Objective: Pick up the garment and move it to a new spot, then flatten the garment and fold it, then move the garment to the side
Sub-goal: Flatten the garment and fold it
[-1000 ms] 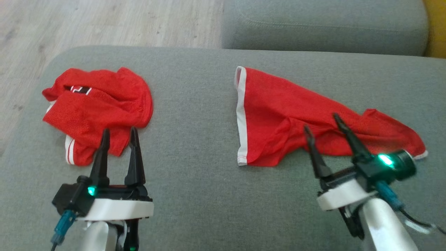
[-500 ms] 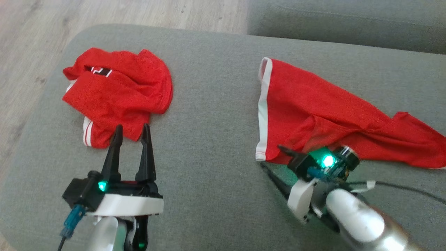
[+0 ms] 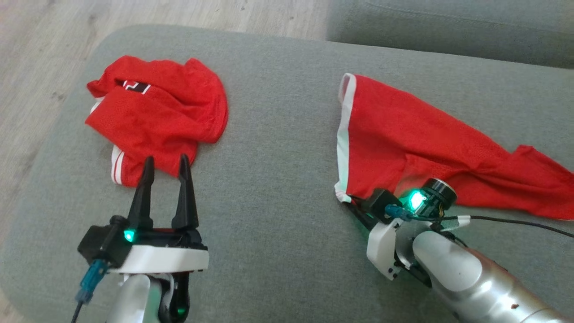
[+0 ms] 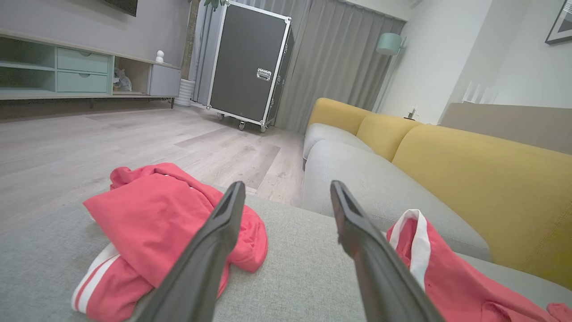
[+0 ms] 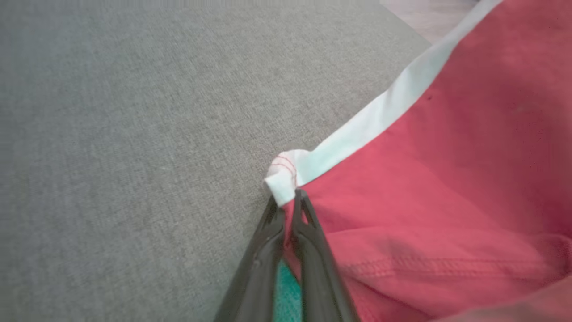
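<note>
Red mesh white-hemmed garment [image 3: 394, 134] on grey fabric cushion [image 3: 278, 188] looks limp and light, right gripper [image 5: 288, 197] clamped on its hem corner, left gripper [image 3: 164, 163] open, empty.

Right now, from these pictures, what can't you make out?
Head view: the spread garment runs past the right edge, so its far end is cut off.
Head view: the print on the crumpled garment is half under a fold, unreadable.
Right wrist view: the right gripper is shut on the spread garment's corner; its fingers hide how much cloth is caught.
</note>
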{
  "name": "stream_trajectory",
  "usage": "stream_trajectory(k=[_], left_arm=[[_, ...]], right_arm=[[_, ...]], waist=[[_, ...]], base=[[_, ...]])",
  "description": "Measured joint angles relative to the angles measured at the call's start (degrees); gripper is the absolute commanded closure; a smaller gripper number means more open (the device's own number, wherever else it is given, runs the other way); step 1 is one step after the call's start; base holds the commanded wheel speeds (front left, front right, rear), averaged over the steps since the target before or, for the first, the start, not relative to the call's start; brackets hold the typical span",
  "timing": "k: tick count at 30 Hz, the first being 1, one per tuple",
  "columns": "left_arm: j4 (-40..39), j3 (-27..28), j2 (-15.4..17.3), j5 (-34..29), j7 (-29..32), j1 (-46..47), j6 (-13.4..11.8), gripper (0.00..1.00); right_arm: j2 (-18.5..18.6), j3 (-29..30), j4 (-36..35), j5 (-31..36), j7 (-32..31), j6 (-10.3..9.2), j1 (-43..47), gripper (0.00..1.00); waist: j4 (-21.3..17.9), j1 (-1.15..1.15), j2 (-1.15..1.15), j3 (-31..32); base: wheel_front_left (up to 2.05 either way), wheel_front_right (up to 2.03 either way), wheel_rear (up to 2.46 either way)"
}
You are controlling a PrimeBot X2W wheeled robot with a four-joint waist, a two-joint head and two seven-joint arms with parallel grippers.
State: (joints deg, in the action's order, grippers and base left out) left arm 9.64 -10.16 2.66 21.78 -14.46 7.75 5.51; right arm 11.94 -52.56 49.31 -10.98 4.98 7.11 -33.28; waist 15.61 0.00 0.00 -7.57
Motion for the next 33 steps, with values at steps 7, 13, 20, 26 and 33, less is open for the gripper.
stream_trajectory(k=[7, 13, 20, 26, 33], left_arm=[[0.1, 1.0, 0.0, -0.1, 0.0, 0.0, 0.0, 0.00], [-0.1, 1.1, 0.0, -0.1, 0.0, 0.0, 0.0, 0.00], [-0.3, 0.6, 0.0, -0.2, 0.0, 0.0, 0.0, 0.00], [-0.4, -0.4, 0.0, -0.1, 0.0, 0.4, 0.0, 0.00], [-0.5, -1.1, 0.0, 0.1, 0.0, 2.7, 0.0, 0.00]], right_arm=[[-2.1, 0.7, -1.7, -5.2, 5.9, 0.00, -3.0, 1.00], [-0.7, 11.5, -5.5, -10.4, 7.9, 0.00, -13.4, 1.00], [7.7, 27.1, 0.1, -13.8, 6.6, 0.00, -21.6, 1.00], [16.2, 38.0, 12.6, -8.4, 6.7, 0.00, -26.5, 1.00], [18.3, 42.4, 22.8, -2.0, 6.2, 0.00, -30.0, 0.00]], waist=[[-2.0, 0.00, 0.00, 1.3], [-3.3, 0.00, 0.00, 1.2], [-2.7, 0.00, 0.00, -0.4], [-1.3, 0.00, 0.00, -2.6], [0.2, 0.01, 0.00, -5.4]], base=[[0.00, 0.00, 0.00], [0.00, 0.00, 0.00], [0.00, 0.00, 0.00], [0.00, 0.00, 0.00], [0.00, 0.00, 0.00]])
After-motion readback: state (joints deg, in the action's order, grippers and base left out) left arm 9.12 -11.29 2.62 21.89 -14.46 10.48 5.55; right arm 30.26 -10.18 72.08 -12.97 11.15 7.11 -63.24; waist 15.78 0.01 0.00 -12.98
